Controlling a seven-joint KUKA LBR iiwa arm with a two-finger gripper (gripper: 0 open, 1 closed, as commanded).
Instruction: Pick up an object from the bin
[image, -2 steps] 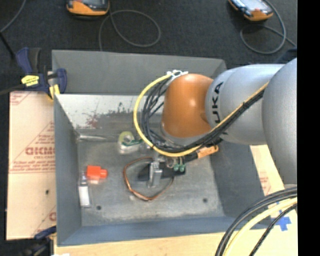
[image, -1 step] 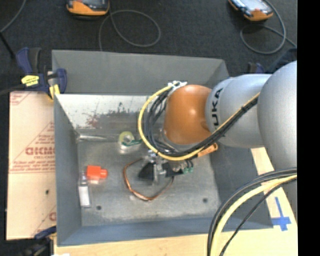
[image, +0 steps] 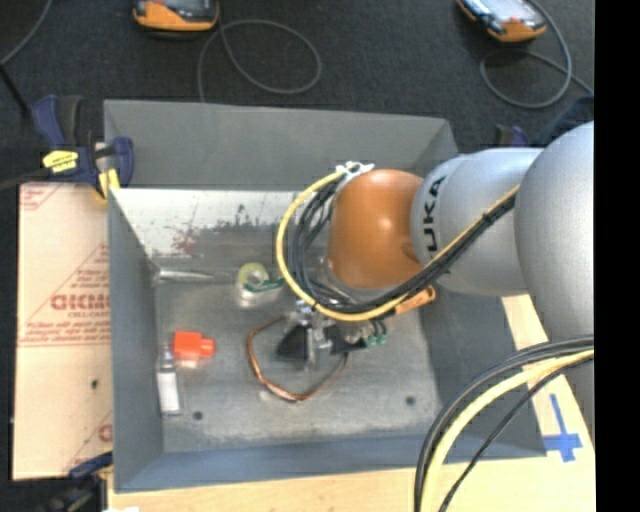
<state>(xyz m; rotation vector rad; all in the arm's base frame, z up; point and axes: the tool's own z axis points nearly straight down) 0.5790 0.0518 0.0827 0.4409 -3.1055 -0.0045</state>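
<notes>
We see the pincer (image: 312, 338) at mid-frame, can't tell if it's spread or pressed together, right over a small black piece (image: 293, 346) and copper wire loop (image: 270, 392) on the bin (image: 400, 372) floor, orange block (image: 193, 346) further left, grey tube (image: 168, 388) below it.

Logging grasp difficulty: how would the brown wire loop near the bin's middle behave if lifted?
The wire looks thin and bent into a loop, so probably light and floppy. Lying flat, it may slip from a pinch.
</notes>
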